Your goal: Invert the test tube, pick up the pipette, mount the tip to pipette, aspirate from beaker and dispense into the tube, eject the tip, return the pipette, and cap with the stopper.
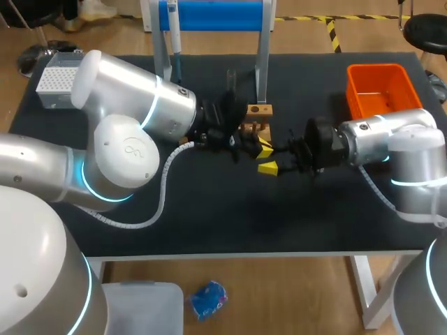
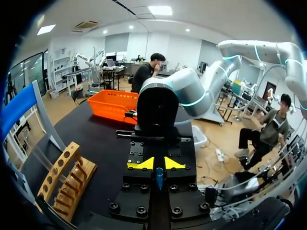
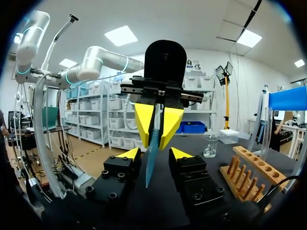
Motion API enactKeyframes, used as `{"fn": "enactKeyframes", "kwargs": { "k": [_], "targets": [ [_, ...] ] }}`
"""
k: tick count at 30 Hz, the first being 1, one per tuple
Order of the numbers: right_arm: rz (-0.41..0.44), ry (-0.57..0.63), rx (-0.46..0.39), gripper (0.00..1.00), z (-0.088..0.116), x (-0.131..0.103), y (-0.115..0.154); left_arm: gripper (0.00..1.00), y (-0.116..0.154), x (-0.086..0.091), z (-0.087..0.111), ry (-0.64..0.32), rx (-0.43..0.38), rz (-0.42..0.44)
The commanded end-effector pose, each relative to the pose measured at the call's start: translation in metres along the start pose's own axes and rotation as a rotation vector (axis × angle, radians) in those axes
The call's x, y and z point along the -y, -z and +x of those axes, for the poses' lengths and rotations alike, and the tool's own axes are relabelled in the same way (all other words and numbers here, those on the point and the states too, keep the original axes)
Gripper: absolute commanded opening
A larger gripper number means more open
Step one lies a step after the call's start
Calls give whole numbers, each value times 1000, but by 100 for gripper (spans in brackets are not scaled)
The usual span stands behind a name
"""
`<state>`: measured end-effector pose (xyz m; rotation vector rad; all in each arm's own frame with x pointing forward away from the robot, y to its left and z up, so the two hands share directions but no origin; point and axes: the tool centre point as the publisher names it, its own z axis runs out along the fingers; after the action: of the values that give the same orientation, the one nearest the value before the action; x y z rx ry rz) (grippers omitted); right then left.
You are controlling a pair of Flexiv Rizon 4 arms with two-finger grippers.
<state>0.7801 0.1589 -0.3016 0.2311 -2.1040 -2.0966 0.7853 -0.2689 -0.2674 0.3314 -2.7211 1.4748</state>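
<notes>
Handing off mid-table, I'd say: left gripper [image 2: 157, 165] pinches the pipette tip [image 3: 150, 165], jaws narrow. Tip's free end sits between the partly open fingers of the right gripper [image 3: 154, 154], long axis roughly along its reach, so right is placed to clamp.

A robotics laboratory bench: a left arm [image 1: 133, 105] and a right arm [image 1: 391, 136] stand over a black surface [image 1: 209, 223] set with chemistry ware. A wooden test-tube rack [image 1: 257, 115] sits near its middle, with a glass beaker [image 3: 210, 146]. A pipette [image 1: 174, 31] hangs on a blue-topped stand [image 1: 216, 15] at the far edge, and an orange bin [image 1: 380, 87] sits at the far right corner.
</notes>
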Motion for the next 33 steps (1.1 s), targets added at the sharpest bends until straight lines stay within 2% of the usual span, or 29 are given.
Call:
{"fn": "enactKeyframes", "kwargs": {
  "k": [1,5,8,9,16,17,19,21,25,30,33],
  "targets": [
    [0,-3,0,35,0,0,0,0,-3,1,0,4,5,-13],
    [-2,-5,0,25,0,0,0,0,-3,1,-1,7,6,-17],
    [-3,-8,0,4,0,1,0,0,-3,0,-2,7,8,-18],
    [-3,-8,0,0,0,1,0,0,-3,0,-2,7,8,-19],
    [-2,-14,-3,0,-1,2,0,0,-3,0,-3,2,23,-17],
    [-2,-14,-3,0,-2,2,0,100,-1,2,-3,-3,40,-7],
    [-1,-14,-5,0,-2,2,0,100,3,7,-2,-38,53,-1],
    [0,-15,-6,0,-2,3,0,100,11,14,-2,-68,101,8],
    [1,-19,-8,0,-1,5,0,100,42,23,-11,-103,249,60],
    [1,-28,0,0,5,9,6,100,70,24,-29,-80,401,74],
    [5,-32,8,0,12,9,12,100,82,18,-40,-58,443,82]
  ]
}}
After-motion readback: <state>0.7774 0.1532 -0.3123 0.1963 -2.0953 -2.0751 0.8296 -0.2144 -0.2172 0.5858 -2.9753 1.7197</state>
